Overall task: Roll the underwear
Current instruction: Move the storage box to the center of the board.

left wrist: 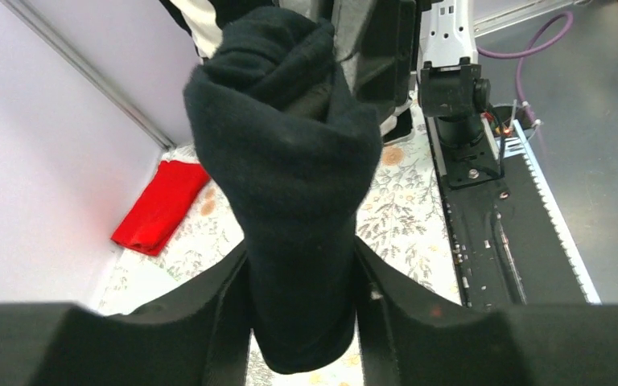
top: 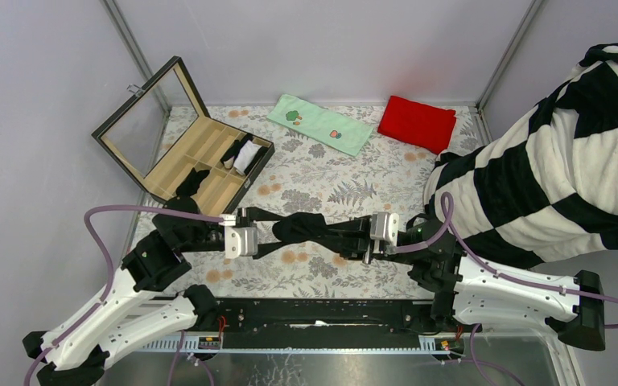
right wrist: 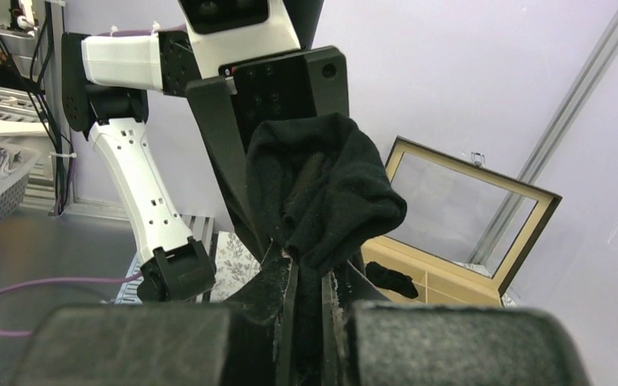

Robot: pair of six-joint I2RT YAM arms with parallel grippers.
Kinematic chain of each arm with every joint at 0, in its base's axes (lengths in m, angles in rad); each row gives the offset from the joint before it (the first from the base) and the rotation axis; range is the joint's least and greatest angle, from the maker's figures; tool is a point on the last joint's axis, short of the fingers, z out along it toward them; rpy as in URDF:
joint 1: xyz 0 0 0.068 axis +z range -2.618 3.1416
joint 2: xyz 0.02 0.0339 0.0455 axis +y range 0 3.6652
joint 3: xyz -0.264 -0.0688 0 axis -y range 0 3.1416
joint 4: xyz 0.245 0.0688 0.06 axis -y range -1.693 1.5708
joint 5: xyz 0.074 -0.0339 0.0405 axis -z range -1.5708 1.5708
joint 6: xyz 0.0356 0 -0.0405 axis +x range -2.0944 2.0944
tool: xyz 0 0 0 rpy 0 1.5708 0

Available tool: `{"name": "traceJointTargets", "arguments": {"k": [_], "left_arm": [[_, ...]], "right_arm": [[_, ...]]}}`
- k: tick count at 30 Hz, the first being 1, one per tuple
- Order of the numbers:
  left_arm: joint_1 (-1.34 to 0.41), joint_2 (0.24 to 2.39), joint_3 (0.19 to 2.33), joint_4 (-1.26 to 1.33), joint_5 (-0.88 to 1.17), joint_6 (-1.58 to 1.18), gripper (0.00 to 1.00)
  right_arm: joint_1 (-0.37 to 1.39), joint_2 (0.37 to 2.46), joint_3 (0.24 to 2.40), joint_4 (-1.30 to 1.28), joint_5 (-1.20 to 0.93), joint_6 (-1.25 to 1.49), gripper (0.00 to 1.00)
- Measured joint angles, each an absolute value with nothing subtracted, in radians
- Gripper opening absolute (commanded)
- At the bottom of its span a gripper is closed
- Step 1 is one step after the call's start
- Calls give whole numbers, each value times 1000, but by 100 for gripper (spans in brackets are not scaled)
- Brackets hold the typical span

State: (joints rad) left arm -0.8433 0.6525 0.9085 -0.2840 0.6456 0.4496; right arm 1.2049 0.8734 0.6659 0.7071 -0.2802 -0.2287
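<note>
A small black soft cloth underwear garment (top: 310, 227) hangs in the air between the two arms, above the floral-patterned counter (top: 314, 165) at about 6 o'clock in the top view. It is bunched into a thick wad. Being lifted off the surface probably lets one arm turn it against the other to tighten the roll.

The right fingers (right wrist: 280, 285) are almost together, clamped on one end of the underwear, and its loose bulk flops over their tips. The left fingers (left wrist: 213, 315) stand well apart with the other end lying between them. The cloth fills the gap and brushes both inner faces, so I cannot tell how hard they press, and the right side appears to carry the weight.

At 10 o'clock, the open wooden compartment box with a glass lid (top: 149, 121) already holds other black garments (top: 193, 181).
</note>
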Motion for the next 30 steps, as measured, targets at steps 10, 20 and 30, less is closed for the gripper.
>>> {"name": "traceJointTargets", "arguments": {"k": [10,20,30], "left_arm": [[-843,659,908,-279,665,430,0],[-843,625,851,-178,625,314,0],[-843,599,821,-63,620,230,0]], "right_arm": [[1206,870,678,697,-282,-225,30],[1206,870,678,717,-278,-223,52],[1206,876,678,755,-279,-215,57]]}}
